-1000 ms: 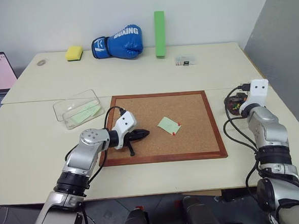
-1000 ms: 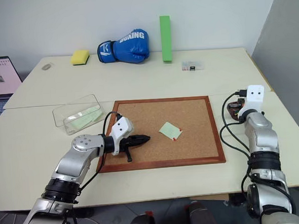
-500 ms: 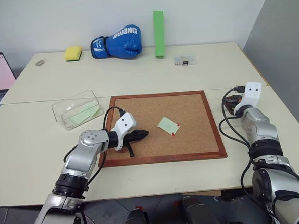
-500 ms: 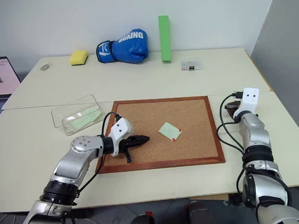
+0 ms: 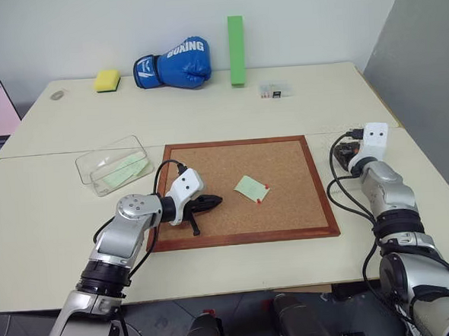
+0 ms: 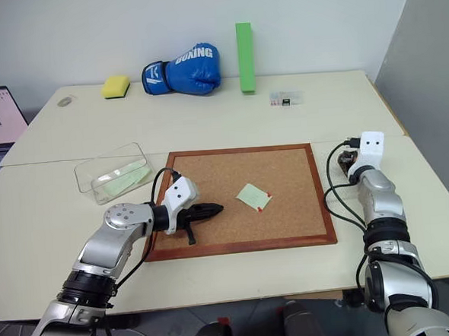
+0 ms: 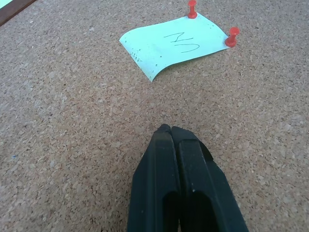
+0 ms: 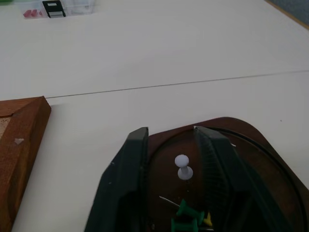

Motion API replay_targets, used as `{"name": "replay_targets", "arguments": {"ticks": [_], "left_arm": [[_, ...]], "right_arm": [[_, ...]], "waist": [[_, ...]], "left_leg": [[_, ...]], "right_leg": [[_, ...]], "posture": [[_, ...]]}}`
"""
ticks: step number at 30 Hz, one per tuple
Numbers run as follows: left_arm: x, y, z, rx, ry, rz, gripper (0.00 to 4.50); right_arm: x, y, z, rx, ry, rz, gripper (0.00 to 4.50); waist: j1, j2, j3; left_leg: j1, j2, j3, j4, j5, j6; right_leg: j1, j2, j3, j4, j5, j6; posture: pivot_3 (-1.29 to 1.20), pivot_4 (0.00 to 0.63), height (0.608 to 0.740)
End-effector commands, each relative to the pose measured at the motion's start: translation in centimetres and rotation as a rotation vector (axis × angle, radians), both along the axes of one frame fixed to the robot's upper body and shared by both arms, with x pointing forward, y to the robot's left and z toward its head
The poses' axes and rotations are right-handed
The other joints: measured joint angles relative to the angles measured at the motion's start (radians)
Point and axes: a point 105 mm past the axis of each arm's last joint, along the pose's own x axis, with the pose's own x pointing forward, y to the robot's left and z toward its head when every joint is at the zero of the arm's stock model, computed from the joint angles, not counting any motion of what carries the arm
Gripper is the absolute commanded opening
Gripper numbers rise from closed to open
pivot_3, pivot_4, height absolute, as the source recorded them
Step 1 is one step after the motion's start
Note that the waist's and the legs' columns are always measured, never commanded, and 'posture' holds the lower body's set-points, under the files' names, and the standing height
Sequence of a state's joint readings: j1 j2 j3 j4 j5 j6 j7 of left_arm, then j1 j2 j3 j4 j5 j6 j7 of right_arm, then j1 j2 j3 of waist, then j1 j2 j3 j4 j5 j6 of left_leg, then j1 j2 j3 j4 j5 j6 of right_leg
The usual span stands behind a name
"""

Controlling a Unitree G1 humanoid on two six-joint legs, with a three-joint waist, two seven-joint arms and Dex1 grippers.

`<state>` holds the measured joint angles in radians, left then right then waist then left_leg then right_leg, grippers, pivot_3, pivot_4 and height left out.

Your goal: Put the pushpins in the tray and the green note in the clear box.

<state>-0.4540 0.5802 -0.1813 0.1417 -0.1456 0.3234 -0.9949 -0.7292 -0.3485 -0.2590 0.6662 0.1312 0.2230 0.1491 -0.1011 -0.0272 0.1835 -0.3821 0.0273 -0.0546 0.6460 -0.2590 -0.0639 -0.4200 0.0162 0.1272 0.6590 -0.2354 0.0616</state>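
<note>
While right tool (image 8: 171,145) opened, tray (image 8: 260,145) below

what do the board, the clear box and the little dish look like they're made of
The board looks like cork, speckled and matte, inside a reddish-brown frame that looks like wood. The clear box seems to be thin transparent plastic: you see the table and green paper through its walls. The dish is dark brown with a smooth rim, maybe plastic or lacquered wood; the look leaves that open.

Silver jointed arms, white wrists, black cables, black claws
</note>
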Motion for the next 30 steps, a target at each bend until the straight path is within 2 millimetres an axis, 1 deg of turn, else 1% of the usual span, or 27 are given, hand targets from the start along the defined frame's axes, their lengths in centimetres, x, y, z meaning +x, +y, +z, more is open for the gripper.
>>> {"name": "replay_targets", "arguments": {"ticks": [1, 8, 11, 14, 17, 20, 22, 25, 27, 30], "left_arm": [[0.2, 0.5, -0.9, 0.038, 0.028, 0.022, 0.00], [0.2, 0.3, -1.0, 0.035, 0.027, 0.016, 0.00], [0.2, 0.3, -1.0, 0.034, 0.031, 0.016, 0.00], [0.2, 0.5, -1.2, 0.041, 0.030, 0.021, 0.00], [0.4, 0.6, -1.0, 0.039, 0.030, 0.024, 0.00], [0.4, 0.7, -0.9, 0.039, 0.030, 0.022, 0.00], [0.4, 0.7, -0.9, 0.040, 0.030, 0.021, 0.00], [0.4, 0.7, -1.0, 0.044, 0.028, 0.019, 0.00], [0.4, 0.8, -0.9, 0.045, 0.028, 0.019, 0.00], [0.4, 1.0, -0.8, 0.047, 0.027, 0.021, 0.00]], "right_arm": [[-0.1, 0.0, 3.7, -0.096, -0.131, 0.018, 2.22], [-0.2, 1.2, 6.4, -0.140, -0.197, 0.082, 2.22], [-0.5, 2.6, 7.5, -0.118, -0.215, 0.166, 2.22], [-1.3, 5.3, 6.6, -0.163, -0.171, 0.351, 2.22], [-3.6, 8.8, 5.1, -0.175, -0.120, 0.596, 2.22], [-6.0, 11.6, 4.0, -0.149, -0.088, 0.783, 2.22], [-7.2, 13.0, 3.1, -0.140, -0.075, 0.853, 2.22], [-8.2, 14.6, 1.8, -0.112, -0.054, 0.903, 2.22], [-8.4, 15.3, 1.0, -0.119, -0.042, 0.912, 2.22], [-8.4, 16.3, 0.5, -0.075, -0.034, 0.914, 2.22]], "waist": [[0.000, 0.000, 0.000], [0.001, 0.000, 0.000], [0.002, 0.000, 0.000], [0.004, 0.000, 0.000], [0.008, 0.000, 0.000], [0.012, 0.000, 0.000], [0.012, 0.000, 0.000], [0.013, 0.000, 0.000], [0.013, 0.000, 0.000], [0.013, 0.000, 0.000]], "left_leg": [[0.000, 0.000, 0.000, 0.000, 0.000, 0.000], [0.000, 0.000, 0.000, 0.001, 0.000, 0.000], [0.000, 0.000, 0.000, 0.001, 0.000, 0.000], [0.000, 0.000, 0.000, 0.001, 0.000, 0.000], [0.000, 0.000, -0.001, 0.000, 0.000, 0.000], [0.000, 0.000, -0.001, 0.000, 0.000, 0.000], [0.000, 0.000, -0.001, 0.001, 0.000, 0.000], [0.000, 0.000, -0.001, 0.001, 0.000, 0.000], [0.001, 0.000, -0.001, 0.001, 0.000, 0.000], [0.000, 0.001, -0.001, 0.001, 0.000, 0.000]], "right_leg": [[0.000, 0.000, 0.000, 0.000, 0.000, 0.000], [0.000, 0.000, 0.000, 0.001, 0.000, 0.000], [0.000, 0.000, 0.000, 0.001, 0.000, 0.000], [0.000, 0.000, 0.000, 0.001, 0.000, 0.000], [0.000, 0.000, -0.001, 0.000, 0.000, 0.000], [0.000, 0.000, -0.001, 0.000, 0.000, 0.000], [0.000, 0.000, -0.001, 0.001, 0.000, 0.000], [0.000, 0.000, -0.001, 0.001, 0.000, 0.000], [0.000, 0.000, -0.001, 0.001, 0.000, 0.000], [0.000, 0.000, -0.001, 0.001, 0.000, 0.000]], "posture": [[0.00, 0.150, 0.740], [0.00, 0.150, 0.740], [0.00, 0.150, 0.740], [0.00, 0.150, 0.740], [0.00, 0.150, 0.740], [0.00, 0.150, 0.740], [0.00, 0.150, 0.740], [0.00, 0.150, 0.740], [0.00, 0.150, 0.740], [0.00, 0.150, 0.740]]}}
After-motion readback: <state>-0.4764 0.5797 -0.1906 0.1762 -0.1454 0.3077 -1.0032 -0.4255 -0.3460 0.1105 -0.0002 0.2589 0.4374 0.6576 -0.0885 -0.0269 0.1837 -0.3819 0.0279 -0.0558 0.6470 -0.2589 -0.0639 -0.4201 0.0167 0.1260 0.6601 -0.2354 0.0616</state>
